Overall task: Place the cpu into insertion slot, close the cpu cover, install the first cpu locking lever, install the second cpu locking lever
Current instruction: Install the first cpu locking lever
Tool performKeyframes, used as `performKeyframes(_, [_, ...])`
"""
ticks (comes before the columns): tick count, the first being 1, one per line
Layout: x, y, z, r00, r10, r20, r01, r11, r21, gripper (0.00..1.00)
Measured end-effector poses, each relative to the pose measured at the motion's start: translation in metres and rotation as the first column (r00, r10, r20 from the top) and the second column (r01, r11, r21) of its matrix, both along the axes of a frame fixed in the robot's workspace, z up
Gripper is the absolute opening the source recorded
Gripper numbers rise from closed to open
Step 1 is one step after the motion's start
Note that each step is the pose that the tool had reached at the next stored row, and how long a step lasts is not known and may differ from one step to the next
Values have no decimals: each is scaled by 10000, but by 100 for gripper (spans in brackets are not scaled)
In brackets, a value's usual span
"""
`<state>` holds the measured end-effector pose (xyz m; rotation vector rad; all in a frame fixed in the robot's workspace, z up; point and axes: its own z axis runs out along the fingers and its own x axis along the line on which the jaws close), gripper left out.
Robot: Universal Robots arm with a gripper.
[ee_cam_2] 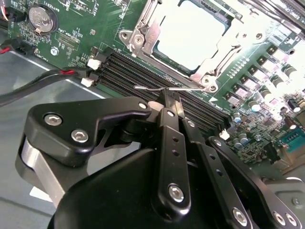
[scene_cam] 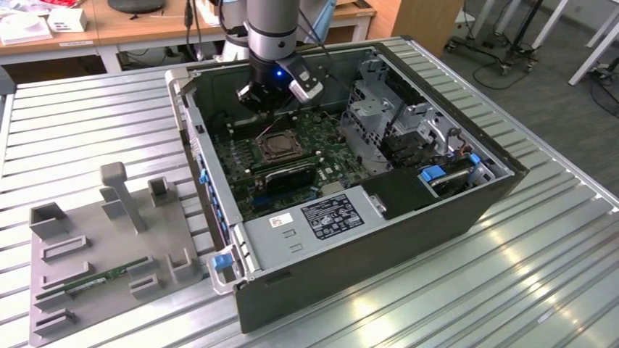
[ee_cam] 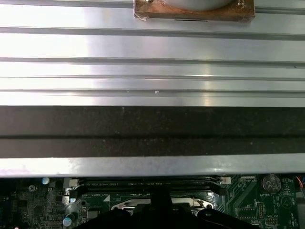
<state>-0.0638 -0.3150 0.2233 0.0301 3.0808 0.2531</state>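
Your gripper [ee_cam_2: 170, 102] sits low inside the case [scene_cam: 320, 268], over the board [ee_cam_2: 71, 43]. The fingers [ee_cam_2: 167, 129] are drawn together. They look pinched on the thin wire lever [ee_cam_2: 147, 88] right at their tips, though the contact itself is partly hidden. Just beyond the tips, the cpu [ee_cam_2: 190, 33] lies flat, framed by the lowered cover [ee_cam_2: 145, 38]. Memory slots [ee_cam_2: 124, 71] run between the tips and the cover.
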Motion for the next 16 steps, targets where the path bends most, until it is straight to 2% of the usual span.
performKeyframes(12, [51, 0, -96, 10000, 0, 0, 0, 10000, 0, 11])
performKeyframes(16, [54, 0, -100, 10000, -1, -1, 1, 10000, -2, 11])
